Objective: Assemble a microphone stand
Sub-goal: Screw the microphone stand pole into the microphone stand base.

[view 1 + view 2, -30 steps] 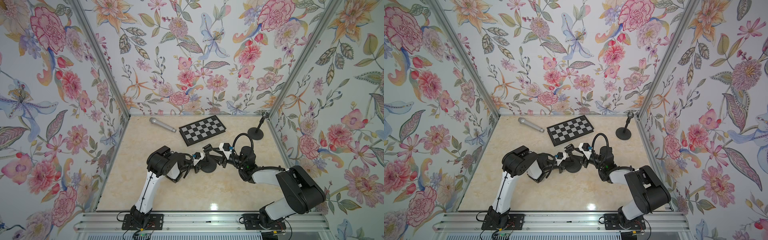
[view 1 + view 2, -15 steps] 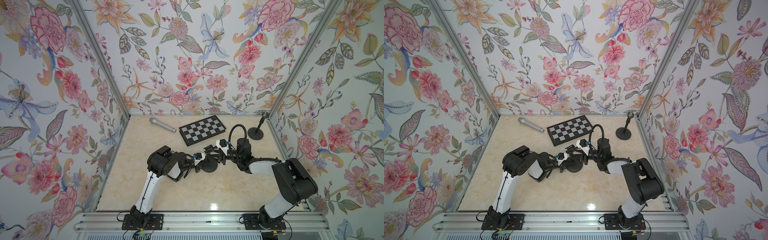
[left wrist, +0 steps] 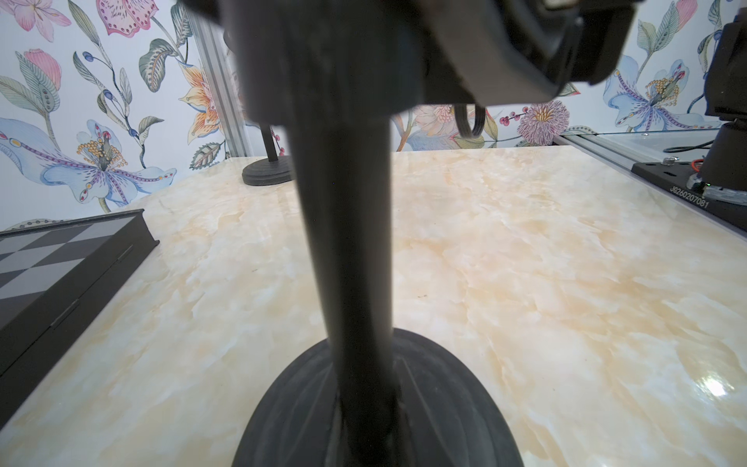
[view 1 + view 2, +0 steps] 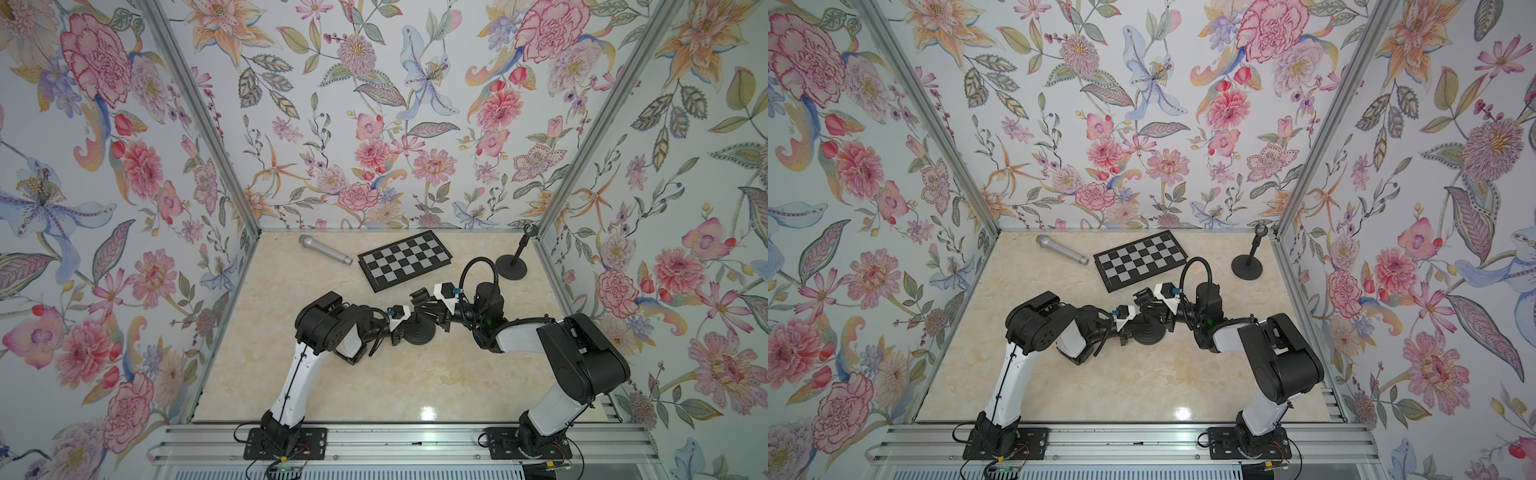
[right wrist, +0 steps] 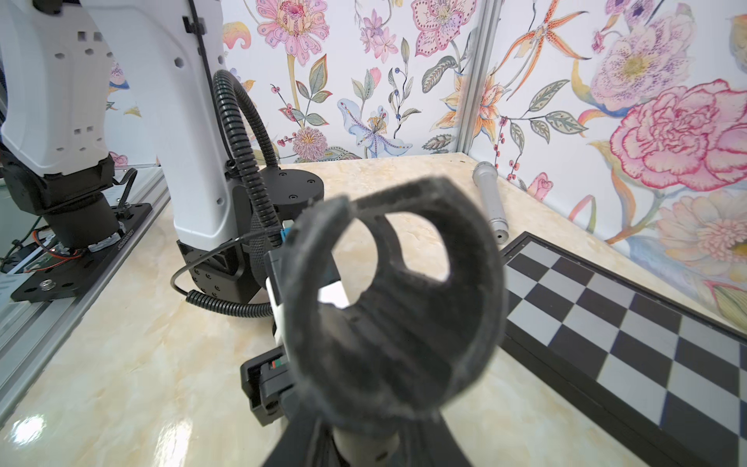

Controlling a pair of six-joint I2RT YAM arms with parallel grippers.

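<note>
A black microphone stand stands mid-table on its round base (image 4: 419, 333) (image 4: 1148, 332). My left gripper (image 4: 404, 326) (image 4: 1130, 322) is shut on its pole (image 3: 347, 242), which fills the left wrist view and hides the jaws. My right gripper (image 4: 424, 309) (image 4: 1148, 305) sits at the pole's top. In the right wrist view its dark fingers (image 5: 303, 440) flank the stem of a black U-shaped microphone clip (image 5: 396, 315), shut on it. A silver microphone (image 4: 324, 249) (image 4: 1061, 249) (image 5: 489, 202) lies at the back left.
A second black stand (image 4: 512, 266) (image 4: 1248, 266) (image 3: 269, 172) is upright in the back right corner. A folded chessboard (image 4: 405, 259) (image 4: 1144, 259) (image 5: 626, 323) lies just behind the grippers. Floral walls close three sides; an aluminium rail (image 4: 415, 442) runs along the front.
My right arm's wrist swung toward the back while its gripper stayed at the stand's top, and its jaws closed in on the clip. The left arm and stand have not moved.
</note>
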